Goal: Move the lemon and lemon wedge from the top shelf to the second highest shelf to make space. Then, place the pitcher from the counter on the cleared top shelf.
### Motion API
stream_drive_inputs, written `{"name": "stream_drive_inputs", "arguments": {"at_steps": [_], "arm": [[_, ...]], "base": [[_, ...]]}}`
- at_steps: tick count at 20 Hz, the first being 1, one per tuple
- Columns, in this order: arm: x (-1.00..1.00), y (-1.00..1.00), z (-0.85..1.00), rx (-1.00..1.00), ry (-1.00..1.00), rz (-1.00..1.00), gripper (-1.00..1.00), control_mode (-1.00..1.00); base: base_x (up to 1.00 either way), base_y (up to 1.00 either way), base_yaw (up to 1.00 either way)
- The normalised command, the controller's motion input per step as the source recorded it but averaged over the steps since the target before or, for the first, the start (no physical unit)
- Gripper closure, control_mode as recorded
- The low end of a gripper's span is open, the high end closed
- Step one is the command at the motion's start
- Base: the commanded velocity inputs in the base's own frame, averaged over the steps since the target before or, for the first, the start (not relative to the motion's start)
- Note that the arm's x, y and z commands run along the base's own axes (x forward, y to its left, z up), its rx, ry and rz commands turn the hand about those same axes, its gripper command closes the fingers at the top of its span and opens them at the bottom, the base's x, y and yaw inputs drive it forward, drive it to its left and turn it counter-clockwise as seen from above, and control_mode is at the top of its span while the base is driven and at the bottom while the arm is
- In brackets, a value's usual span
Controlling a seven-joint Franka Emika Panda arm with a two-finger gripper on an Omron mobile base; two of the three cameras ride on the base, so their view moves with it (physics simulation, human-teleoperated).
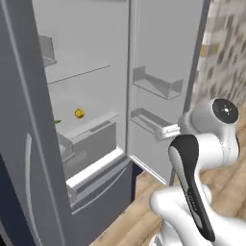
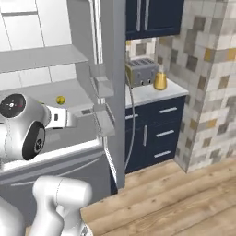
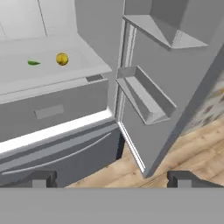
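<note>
Your end effector (image 3: 111,179) is released, its two tips spread wide with nothing between them, and it hangs well short of the open fridge (image 1: 96,57), pointing in at the lower part of the compartment. The lemon (image 3: 62,58) sits on a white shelf (image 3: 48,72) just above the drawer (image 3: 52,111), around the middle, and a small green piece (image 3: 33,63) lies just beside it; whether that is the lemon wedge you cannot tell at this size. The pitcher (image 2: 160,80) waits on the worktop (image 2: 152,92) next to the toaster (image 2: 140,71), well apart from the arm. The step in hand looks like the reach for the pitcher. Swing the hand right, away from the fridge and round the open door (image 3: 175,65), keeping clear of its door bins (image 3: 146,96). Centre the pitcher between the tips before you close; it is likely to tip if nudged from one side. Approach over the worktop, and keep the wrist clear of the fridge door.
</note>
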Motion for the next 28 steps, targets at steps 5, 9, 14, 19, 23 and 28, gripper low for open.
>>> {"name": "stream_drive_inputs", "arguments": {"at_steps": [5, 9, 14, 19, 23, 28], "arm": [[0.0, 0.0, 0.0, 0.0, 0.0, 0.0, -1.0, 1.0], [0.0, 0.0, 0.0, 0.0, 0.0, 0.0, -1.0, 1.0], [0.0, 0.0, 0.0, 0.0, 0.0, 0.0, -1.0, 1.0], [0.0, 0.0, 0.0, 0.0, 0.0, 0.0, -1.0, 1.0], [0.0, 0.0, 0.0, 0.0, 0.0, 0.0, -1.0, 1.0], [0.0, 0.0, 0.0, 0.0, 0.0, 0.0, -1.0, 1.0]], "base": [[-0.04, -0.31, -0.61], [0.0, -0.47, -0.52], [0.13, -0.84, -0.26], [0.33, -0.98, 0.01], [0.56, -0.77, 0.28], [0.77, -0.54, 0.44]]}}
